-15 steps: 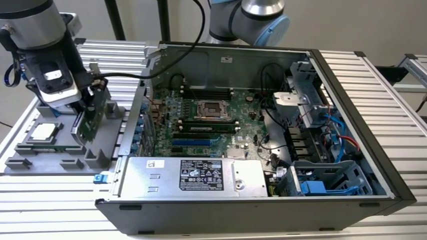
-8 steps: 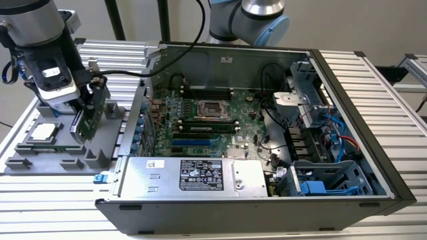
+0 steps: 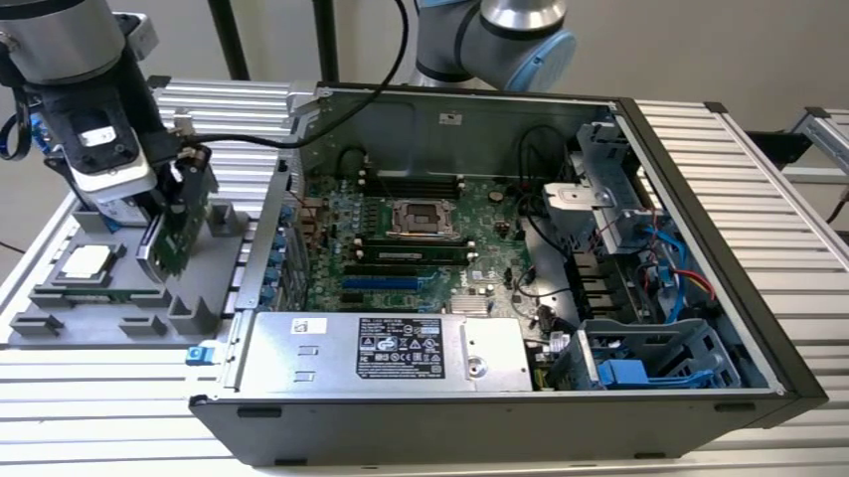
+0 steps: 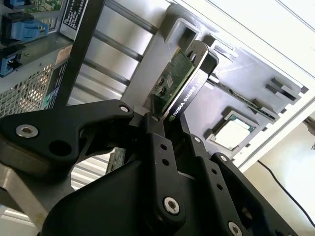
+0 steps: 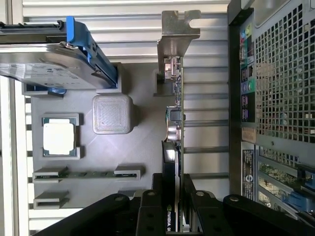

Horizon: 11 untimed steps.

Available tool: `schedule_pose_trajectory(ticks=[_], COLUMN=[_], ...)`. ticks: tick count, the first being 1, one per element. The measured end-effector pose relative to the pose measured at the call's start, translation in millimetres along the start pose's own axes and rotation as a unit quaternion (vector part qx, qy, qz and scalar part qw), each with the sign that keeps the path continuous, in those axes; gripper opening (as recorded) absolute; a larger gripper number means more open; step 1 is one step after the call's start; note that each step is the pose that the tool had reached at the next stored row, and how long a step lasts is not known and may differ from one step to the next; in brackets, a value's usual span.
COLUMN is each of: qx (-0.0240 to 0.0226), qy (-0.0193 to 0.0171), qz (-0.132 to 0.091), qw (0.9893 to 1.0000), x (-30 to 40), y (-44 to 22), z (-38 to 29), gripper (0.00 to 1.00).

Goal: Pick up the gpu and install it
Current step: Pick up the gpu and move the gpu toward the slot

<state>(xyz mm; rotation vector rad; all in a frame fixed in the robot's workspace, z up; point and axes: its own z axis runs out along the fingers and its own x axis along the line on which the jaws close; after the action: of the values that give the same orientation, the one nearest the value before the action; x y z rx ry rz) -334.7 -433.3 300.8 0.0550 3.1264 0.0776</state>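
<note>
The gpu [image 3: 170,238], a thin flat rectangular card with one green circuit-board face, one black face and a silver metal end bracket [image 5: 178,32], is pinched on edge between the fingers of the black gripper [image 5: 173,189], one finger pressed against each face.

In the exterior view the card is seen at the exterior view's left, held nearly upright with a slight tilt. It is over the grey moulded plastic parts tray [image 3: 186,313]. The tray is laid on the ribbed aluminium table [image 3: 119,397], just beside the open dark desktop computer case [image 3: 464,437]. Whether the card's lower edge touches the tray cannot be told.

In the first wrist view the card is seen edge-on. The bracket is at the end far from the fingers, close to an upright slotted post of the tray. Three other parts are seen on the tray in that view, all apart from the card:
- a silver hard drive in a blue frame [image 5: 49,61]
- a square silver processor chip [image 5: 59,137] seated in a recess
- a narrow green memory stick [image 5: 88,173] set in a slot

Inside the case the green motherboard [image 3: 491,268] is exposed, and a grey metal power supply box [image 3: 385,348] is mounted along the near wall. The gpu is held outside the case, well apart from the motherboard.
</note>
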Motion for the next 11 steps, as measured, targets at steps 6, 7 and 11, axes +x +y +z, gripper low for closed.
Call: schedule_pose_trajectory(ticks=[6,7,11], qx=[0.0,0.0,0.0], qy=[0.0,0.0,0.0], qz=[0.0,0.0,0.0], qw=[1.0,1.0,1.0], x=[0.0,0.0,-0.1], y=[0.2,0.2,0.3], z=[-3.5,-4.0,-6.2], gripper=[0.0,0.0,0.0])
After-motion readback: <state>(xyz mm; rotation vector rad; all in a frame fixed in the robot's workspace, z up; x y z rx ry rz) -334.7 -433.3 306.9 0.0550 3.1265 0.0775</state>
